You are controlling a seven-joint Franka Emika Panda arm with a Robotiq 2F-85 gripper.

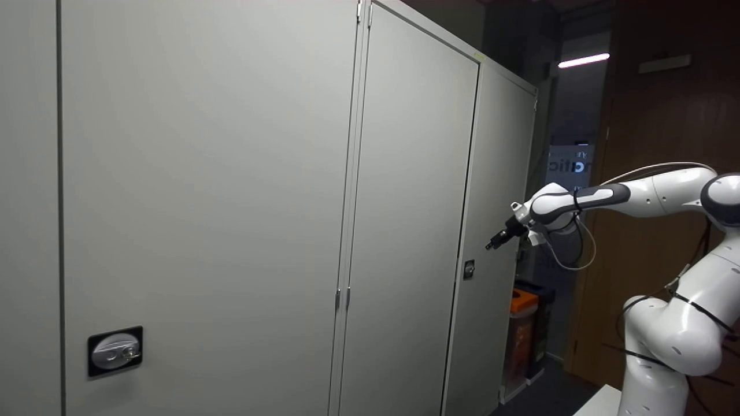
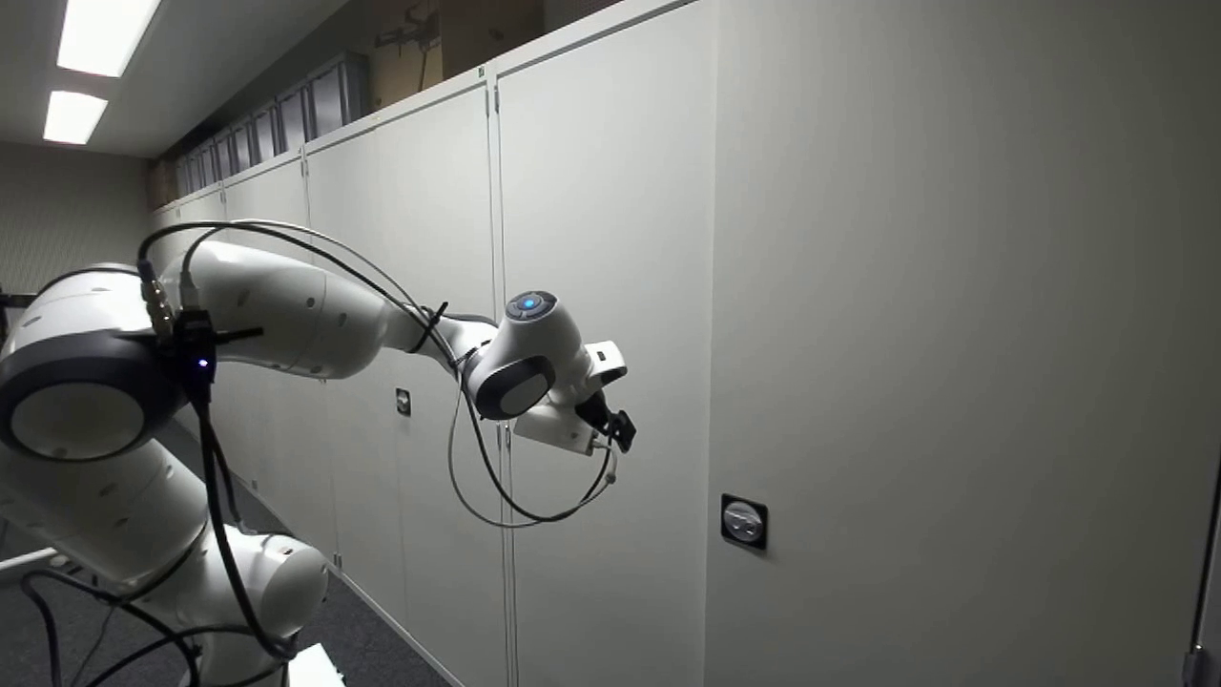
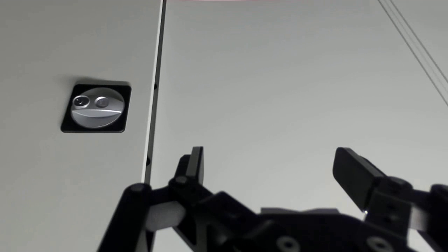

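Note:
My gripper (image 3: 269, 154) is open, with its two black fingers wide apart and nothing between them. It also shows in both exterior views (image 1: 490, 246) (image 2: 624, 431), in front of a tall light grey cabinet (image 1: 410, 173). I see no contact with the cabinet. The nearest thing is a round silver turn latch (image 3: 97, 108) on a black square plate, left of the fingers in the wrist view. It sits beside a dark gap (image 3: 154, 101) between two doors. The latch also shows in both exterior views (image 1: 469, 270) (image 2: 744, 521). The doors look shut.
Another latch (image 1: 115, 351) sits on the neighbouring cabinet door. An orange-topped bin (image 1: 522, 303) stands beyond the cabinets, by a wooden door (image 1: 601, 323). Loose cables (image 2: 534, 518) hang around the wrist. Grey boxes (image 2: 327, 100) stand on the cabinets.

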